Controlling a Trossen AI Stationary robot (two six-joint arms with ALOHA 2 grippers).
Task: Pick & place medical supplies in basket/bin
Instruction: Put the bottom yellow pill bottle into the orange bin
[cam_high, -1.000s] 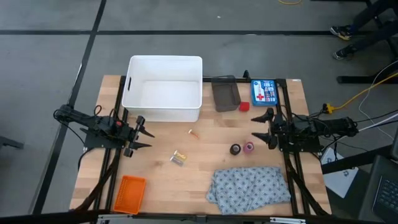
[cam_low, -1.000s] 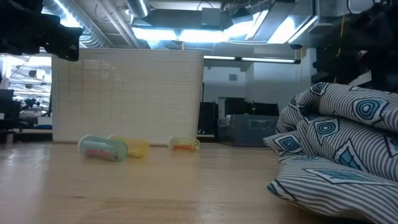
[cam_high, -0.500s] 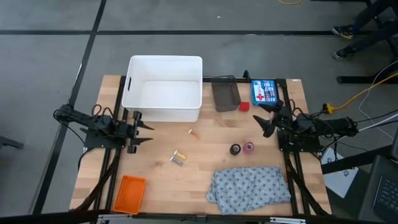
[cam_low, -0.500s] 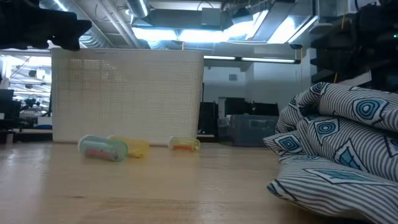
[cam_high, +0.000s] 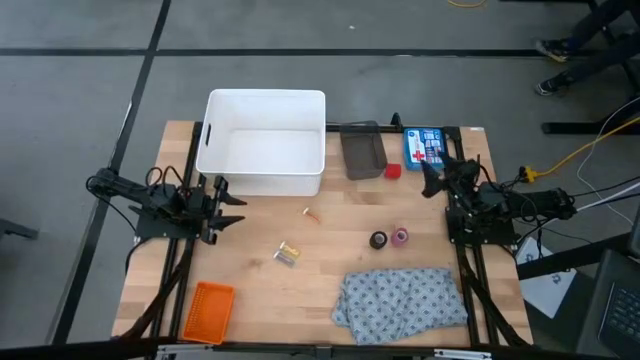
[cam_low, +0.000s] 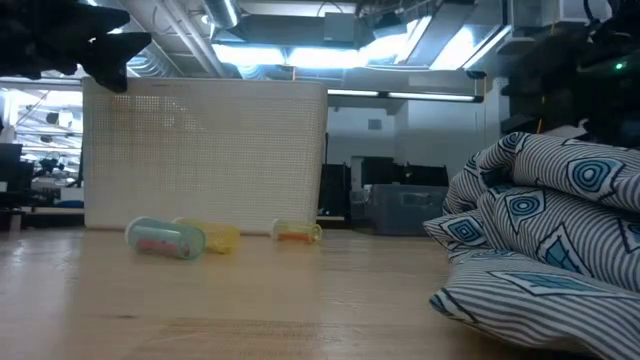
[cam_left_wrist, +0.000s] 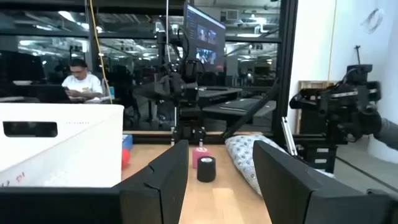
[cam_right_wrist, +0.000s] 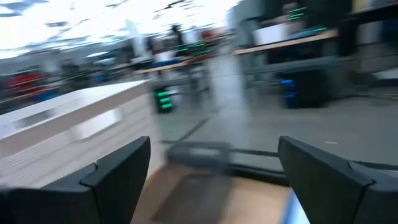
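Nothing has been gathered yet, judging by how the supplies lie loose across the bench (cam_high: 250, 225) while the small orange basket (cam_high: 208, 310) sits empty at the near left corner. The left claw (cam_high: 232, 209) hangs over the left edge, just in front of the white tub (cam_high: 264, 155), its fingers partly open and holding nothing; it points across the bench toward the dark roll (cam_left_wrist: 206, 168) and pink roll (cam_left_wrist: 199, 155), which its wrist camera sees straight ahead. The right claw (cam_high: 428, 180) is over the right edge near the far side, wide open and empty, turned toward the far corner where a blue first-aid pack (cam_high: 426, 148), a red block (cam_high: 393, 171) and a flat grey tray (cam_high: 363, 151) lie. That spread suggests each arm is lining up on the items nearest its own side. The white tub looks empty, and the grey tray appears to hold nothing either. Two small capsules (cam_high: 287, 253) and a pale orange piece (cam_high: 312, 214) rest mid-bench, well apart from the basket, and the grey dotted cloth (cam_high: 402, 301) is bunched at the near right edge.
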